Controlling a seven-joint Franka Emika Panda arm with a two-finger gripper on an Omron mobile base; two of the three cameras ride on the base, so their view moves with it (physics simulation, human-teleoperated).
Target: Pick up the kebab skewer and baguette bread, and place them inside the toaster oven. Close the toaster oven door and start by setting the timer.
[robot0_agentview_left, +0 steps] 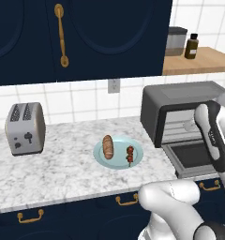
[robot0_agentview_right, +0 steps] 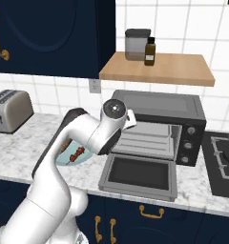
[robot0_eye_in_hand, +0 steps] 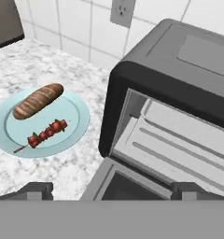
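Golden scored baguette bread [robot0_eye_in_hand: 38, 101] beside red-chunk kebab skewer [robot0_eye_in_hand: 45, 132] on pale blue plate [robot0_eye_in_hand: 74, 125], toaster oven door [robot0_agentview_right: 138, 176] down – gripper [robot0_eye_in_hand: 112, 190] spread, empty

Golden-brown baguette bread [robot0_agentview_left: 108, 146] and red-chunked kebab skewer [robot0_agentview_left: 130, 154] lie side by side at frame centre; right, dark toaster oven [robot0_agentview_left: 180, 101], its toaster oven door [robot0_agentview_left: 193, 156] folded down open.

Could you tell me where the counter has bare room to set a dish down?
Widest bare patch: between the toaster and the plate. Bare strip along the counter's front edge. Crowded between plate and toaster oven, where its door lies open.
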